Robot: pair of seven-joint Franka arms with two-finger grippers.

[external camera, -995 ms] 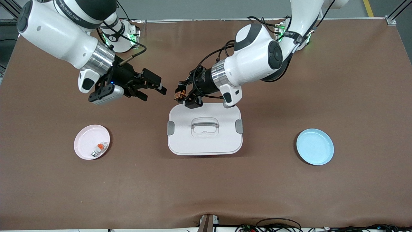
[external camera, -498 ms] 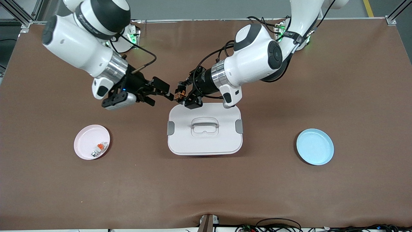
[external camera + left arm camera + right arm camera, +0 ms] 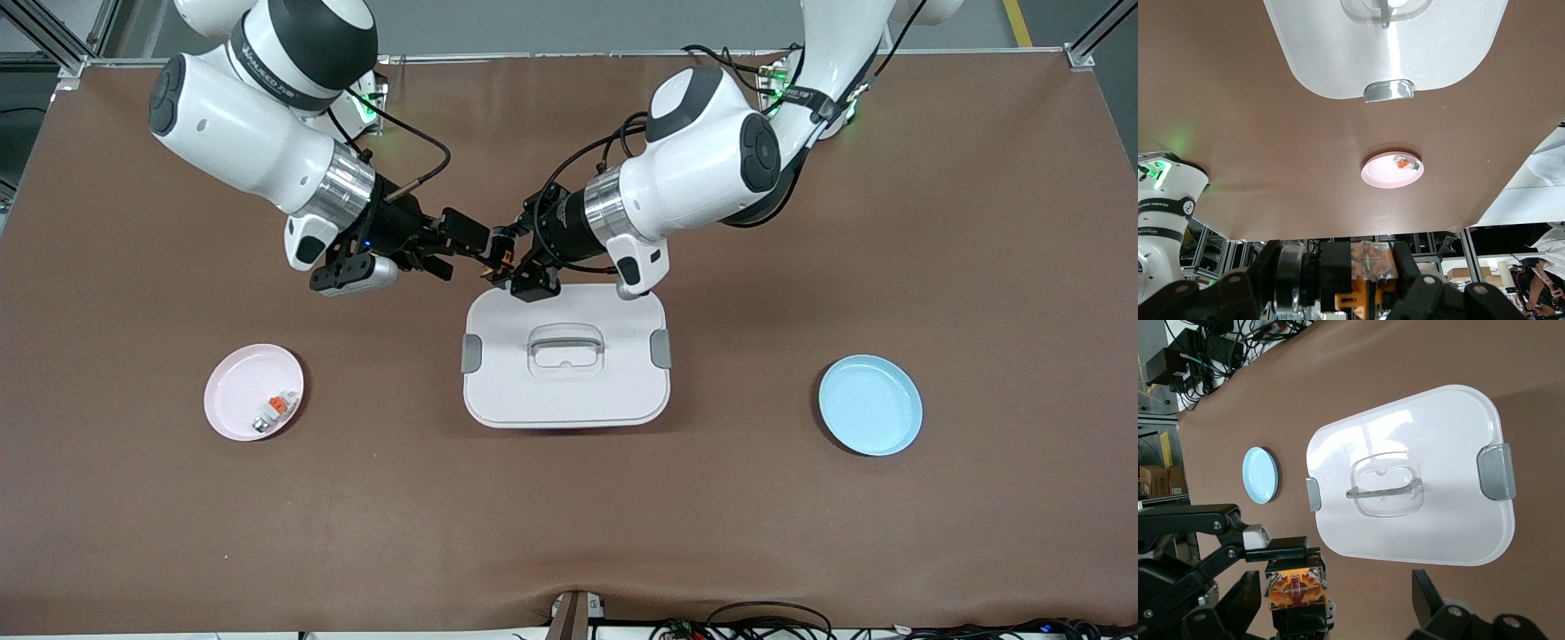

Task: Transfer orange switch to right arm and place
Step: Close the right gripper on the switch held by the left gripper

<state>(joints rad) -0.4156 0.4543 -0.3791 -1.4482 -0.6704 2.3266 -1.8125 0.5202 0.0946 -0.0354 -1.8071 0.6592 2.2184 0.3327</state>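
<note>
A white lidded box (image 3: 565, 356) sits mid-tabletop; above its edge nearest the arms' bases, the left gripper (image 3: 505, 258) stays clamped on the orange switch (image 3: 494, 259); the right gripper (image 3: 458, 249), fingers spread, has closed in around it, so the handover looks imminent.

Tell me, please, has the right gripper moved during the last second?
Yes. The right gripper has travelled toward the left gripper and the orange switch it holds, above the white lidded box.
</note>
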